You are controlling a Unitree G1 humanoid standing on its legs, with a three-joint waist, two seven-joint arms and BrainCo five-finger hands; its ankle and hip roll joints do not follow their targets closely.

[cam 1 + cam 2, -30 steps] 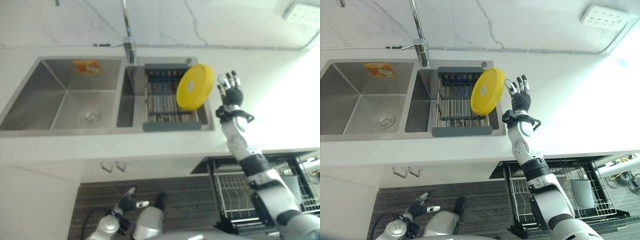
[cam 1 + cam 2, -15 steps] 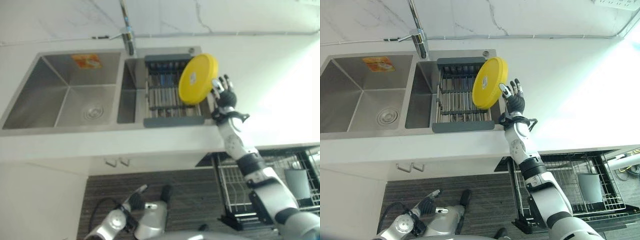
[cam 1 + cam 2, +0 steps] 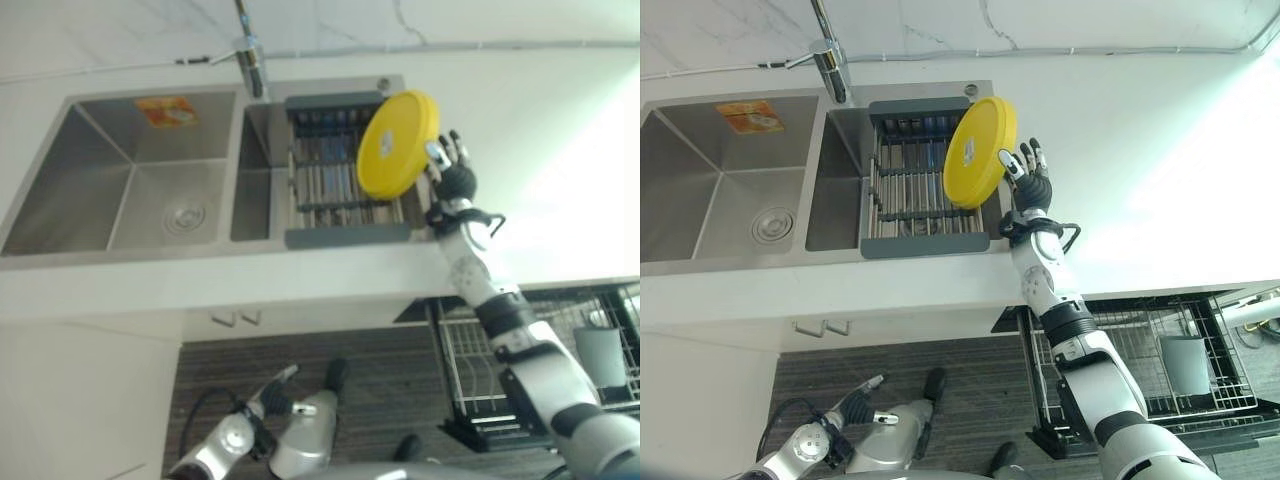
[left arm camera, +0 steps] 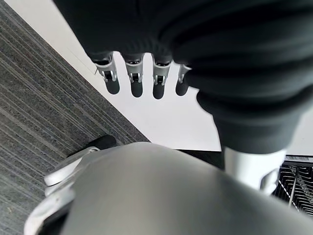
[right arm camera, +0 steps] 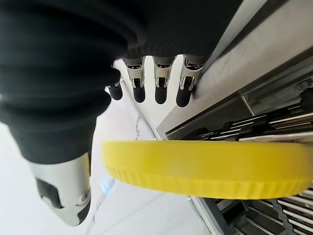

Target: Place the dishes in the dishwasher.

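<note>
- Down low at the near left, left hand [image 3: 854, 405] hanging over the grey striped floor [image 3: 970, 400], fingers [image 4: 133, 78] relaxed and fairly straight, holding nothing.
- Up on the white counter [image 3: 1140, 150], double steel sink [image 3: 730, 190]: left basin bare apart from a drain [image 3: 771, 225] and an orange sticker [image 3: 748, 115] on its far wall.
- Behind the divider between the basins, tap [image 3: 828, 50] rising from the far edge.
- Across the right basin, dark-framed drying rack [image 3: 920, 185] with metal bars.
- Standing tilted on its edge at the rack's right end, yellow plate [image 3: 980, 152], leaning toward the right.
- Just right of the plate, right hand [image 3: 1032, 188] raised with fingers [image 5: 161, 83] spread wide and straight, the plate's rim between thumb and fingers; whether any tip touches it, cannot tell.
- Below the counter at the near right, dishwasher rack [image 3: 1140, 360] pulled out, wire grid and a grey cutlery cup [image 3: 1188, 362] inside.
</note>
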